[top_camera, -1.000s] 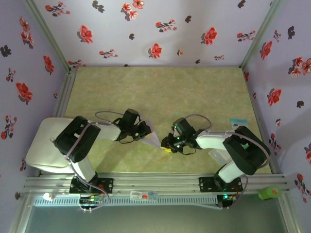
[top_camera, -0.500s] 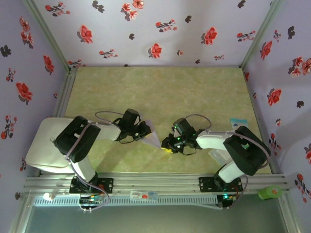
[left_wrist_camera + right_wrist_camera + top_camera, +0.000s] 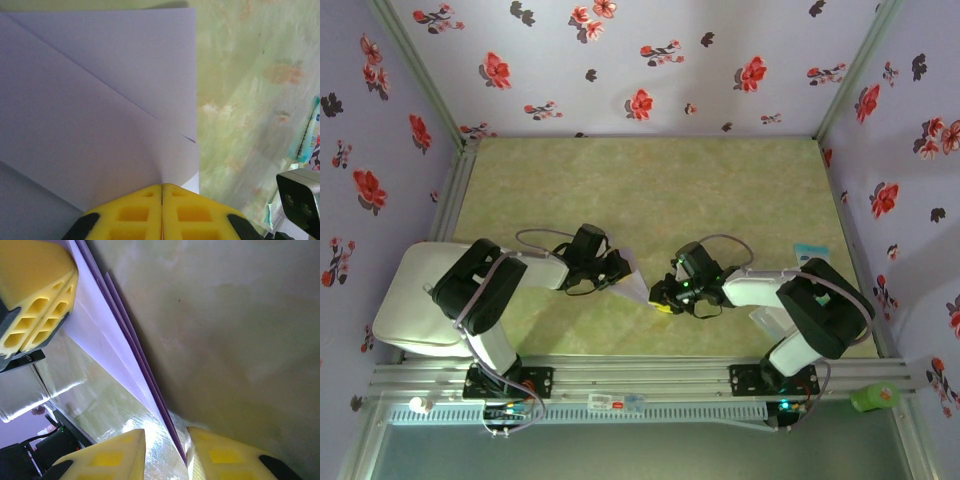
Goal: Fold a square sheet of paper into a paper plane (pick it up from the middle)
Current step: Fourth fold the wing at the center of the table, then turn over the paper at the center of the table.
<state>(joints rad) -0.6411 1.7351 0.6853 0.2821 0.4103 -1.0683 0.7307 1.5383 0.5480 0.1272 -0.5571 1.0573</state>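
Flowered lilac walls enclose a green marbled table (image 3: 650, 180). Near its front middle, between the two arms, the lavender sheet of paper (image 3: 633, 284) is found, and it appears to be lifted from the surface. Diagonal folds are already seen on the sheet of paper (image 3: 100, 100), so a pointed nose is judged to be started, but the slim dart is not yet finished. One edge is pinched by the left gripper (image 3: 162, 192), whose yellow pads are pressed together on it. The layered far edge is straddled by the right gripper (image 3: 166, 442), whose fingers are held apart; no contact with the paper can be confirmed. Compared with a second ago, almost nothing is changed: only the right gripper (image 3: 662, 296) has been brought slightly closer to the sheet. From this, a second grip for the next fold is judged to be in preparation.
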